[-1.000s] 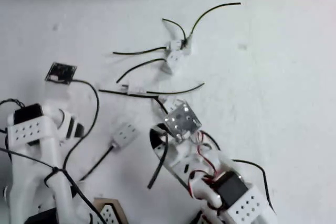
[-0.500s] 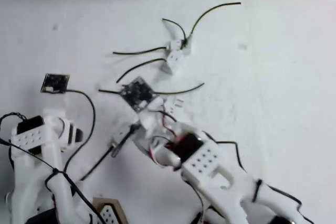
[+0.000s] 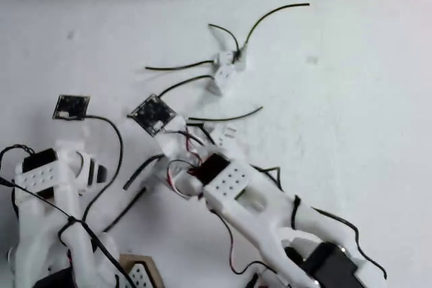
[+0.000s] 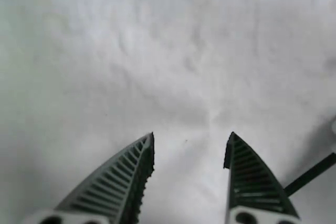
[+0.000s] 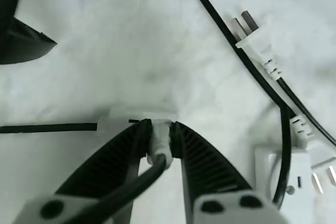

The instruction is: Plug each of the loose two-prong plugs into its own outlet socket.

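My right gripper (image 5: 157,125) is shut on the neck of a white plug, where its black cord leaves it, at a white socket block. In the high view the right arm (image 3: 229,183) lies across the table's middle and covers that block. A loose two-prong plug (image 5: 251,34) lies on the table beyond, also seen as the loose two-prong plug (image 3: 228,131). Another white socket block (image 5: 291,174) sits close beside the right gripper. My left gripper (image 4: 191,136) hangs open over bare white table at the left.
A cluster of white socket blocks (image 3: 226,72) with several black cords lies at the table's far centre. Loose black cords (image 3: 135,190) trail near the left arm (image 3: 47,187). The table's right half is bare.
The right arm swung left across the table and came down over the white block that lay left of centre. The left arm shifted slightly.
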